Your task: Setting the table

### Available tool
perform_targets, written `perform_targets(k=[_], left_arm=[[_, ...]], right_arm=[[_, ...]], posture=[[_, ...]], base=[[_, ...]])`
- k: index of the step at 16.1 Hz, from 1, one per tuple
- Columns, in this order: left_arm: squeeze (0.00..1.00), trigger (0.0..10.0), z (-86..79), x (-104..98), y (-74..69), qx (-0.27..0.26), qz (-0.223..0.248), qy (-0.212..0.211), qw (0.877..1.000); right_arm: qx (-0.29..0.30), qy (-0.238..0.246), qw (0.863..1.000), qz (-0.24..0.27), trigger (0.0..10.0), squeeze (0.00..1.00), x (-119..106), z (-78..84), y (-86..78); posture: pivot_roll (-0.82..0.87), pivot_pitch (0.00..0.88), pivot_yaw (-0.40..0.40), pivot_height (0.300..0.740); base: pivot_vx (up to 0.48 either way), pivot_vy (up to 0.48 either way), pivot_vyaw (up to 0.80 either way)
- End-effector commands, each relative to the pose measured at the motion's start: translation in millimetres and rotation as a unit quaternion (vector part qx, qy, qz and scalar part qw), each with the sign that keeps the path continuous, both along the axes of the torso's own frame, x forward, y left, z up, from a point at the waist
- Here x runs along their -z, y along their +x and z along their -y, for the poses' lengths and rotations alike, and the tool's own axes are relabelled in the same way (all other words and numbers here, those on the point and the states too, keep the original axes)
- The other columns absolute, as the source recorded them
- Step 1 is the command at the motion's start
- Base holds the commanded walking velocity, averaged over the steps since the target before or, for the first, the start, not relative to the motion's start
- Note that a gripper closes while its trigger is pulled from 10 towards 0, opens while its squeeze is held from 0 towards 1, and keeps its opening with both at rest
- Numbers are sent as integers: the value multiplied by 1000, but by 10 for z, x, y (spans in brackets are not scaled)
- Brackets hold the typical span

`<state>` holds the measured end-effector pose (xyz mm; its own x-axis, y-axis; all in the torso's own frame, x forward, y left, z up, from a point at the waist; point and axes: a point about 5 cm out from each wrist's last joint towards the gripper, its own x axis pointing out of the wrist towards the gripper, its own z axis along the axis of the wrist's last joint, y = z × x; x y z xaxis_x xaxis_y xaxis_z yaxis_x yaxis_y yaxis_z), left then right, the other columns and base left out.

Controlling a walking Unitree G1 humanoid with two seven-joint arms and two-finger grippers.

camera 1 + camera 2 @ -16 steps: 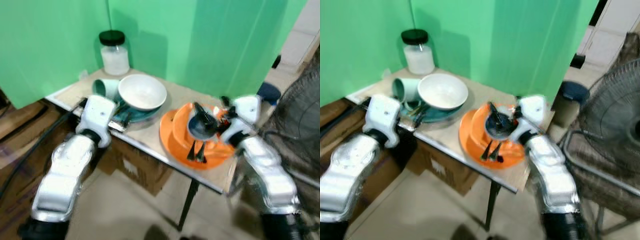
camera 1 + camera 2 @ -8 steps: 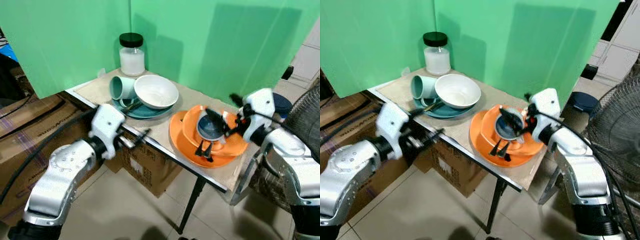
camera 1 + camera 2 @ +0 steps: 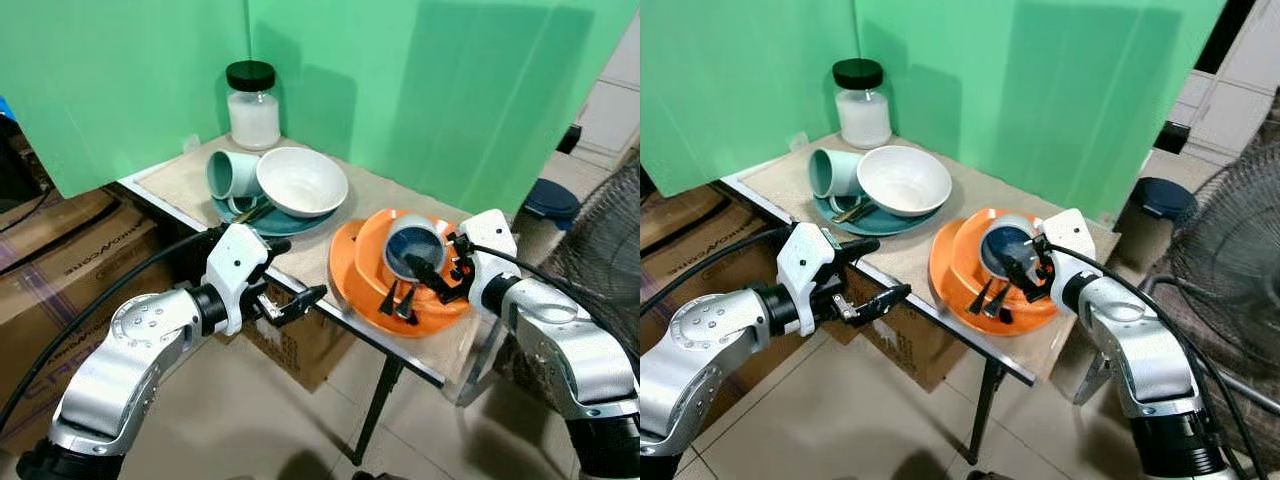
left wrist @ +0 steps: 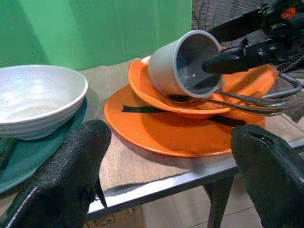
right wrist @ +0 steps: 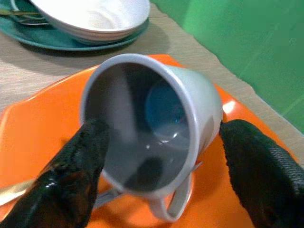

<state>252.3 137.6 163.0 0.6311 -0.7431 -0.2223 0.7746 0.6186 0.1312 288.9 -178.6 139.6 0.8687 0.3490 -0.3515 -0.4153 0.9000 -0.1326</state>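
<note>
Nearest, the left gripper hangs just off the front edge of the small table, above the level of its top, with its two black fingers spread wide and nothing between them; they point along the table toward the orange dishes. Just beyond those fingers, across a strip of bare tabletop, lies the large orange plate, with a shallower orange bowl stacked on it and cutlery (dark handles, silvery ends in the left wrist view) resting across them. In that orange bowl lies the grey mug, tipped on its side with its mouth turned toward the front edge of the table and its handle underneath, against the bowl. The right gripper is at the mug's mouth, its fingers parted wider than the mug, one on either side of the rim; whether either pad touches the wall I cannot tell. Close beside the left gripper, toward the green backdrop, sits a teal plate carrying a white bowl, a pale teal mug lying on its side, touching the bowl, and a spoon tucked between them. Beyond that, in the back corner of the table, stands a glass jar with a black lid, holding something white. Below the table, past the left arm, is a cardboard box.
</note>
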Motion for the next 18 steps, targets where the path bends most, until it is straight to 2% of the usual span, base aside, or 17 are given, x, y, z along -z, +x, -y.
perform_targets(k=[1,5,7,18], left_arm=[[0,10000,18,-22,-9,11,1,5,1000],[0,10000,17,-20,-12,14,1,9,1000],[0,10000,18,-18,-15,15,2,10,1000],[0,10000,20,-31,-15,28,2,13,1000]], right_arm=[[20,-4,1000,4,0,0,-37,25,33],[46,-9,999,5,0,0,-47,26,71],[78,-9,997,-6,0,0,-18,58,75],[71,1,997,6,0,0,-88,21,49]], posture=[[96,0,-32,740],[98,0,-34,740],[99,0,-34,740],[94,0,-27,740]], base=[[0,0,0],[0,0,0],[0,0,0],[0,0,0]])
